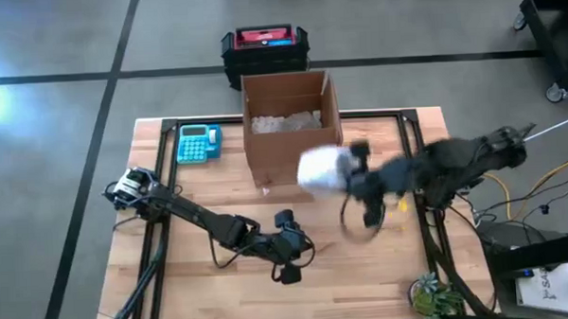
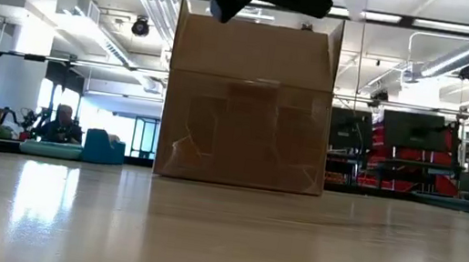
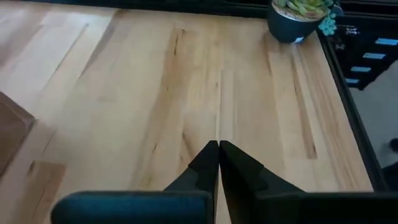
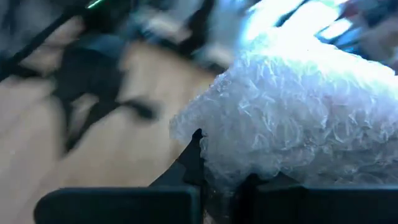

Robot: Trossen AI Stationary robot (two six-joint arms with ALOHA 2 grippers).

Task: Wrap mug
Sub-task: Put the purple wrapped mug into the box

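A white bubble-wrap bundle [image 1: 322, 169] hangs above the table just in front of the open cardboard box [image 1: 292, 121], near the box's right front corner. My right gripper [image 1: 349, 172] is shut on the bundle, which fills the right part of the right wrist view [image 4: 298, 112]. The mug is hidden; only wrap shows. More crumpled wrap [image 1: 285, 122] lies inside the box. My left gripper [image 1: 287, 254] rests shut near the table's near edge at the middle, with nothing between its fingers [image 3: 217, 165]. My right gripper pinches the bundle's right-hand side [image 4: 230, 155] between its two fingers, one dark finger [image 4: 194, 155] showing against the wrap. The fingers come roughly level from the table's right side. The bundle is lifted clear of the table; the low view shows nothing under it.
The box stands at the table's far middle [image 2: 248, 101]. A blue calculator [image 1: 198, 144] lies left of it. A potted plant [image 1: 431, 292] sits at the near right corner. A black and red case [image 1: 264, 48] stands on the floor beyond the table.
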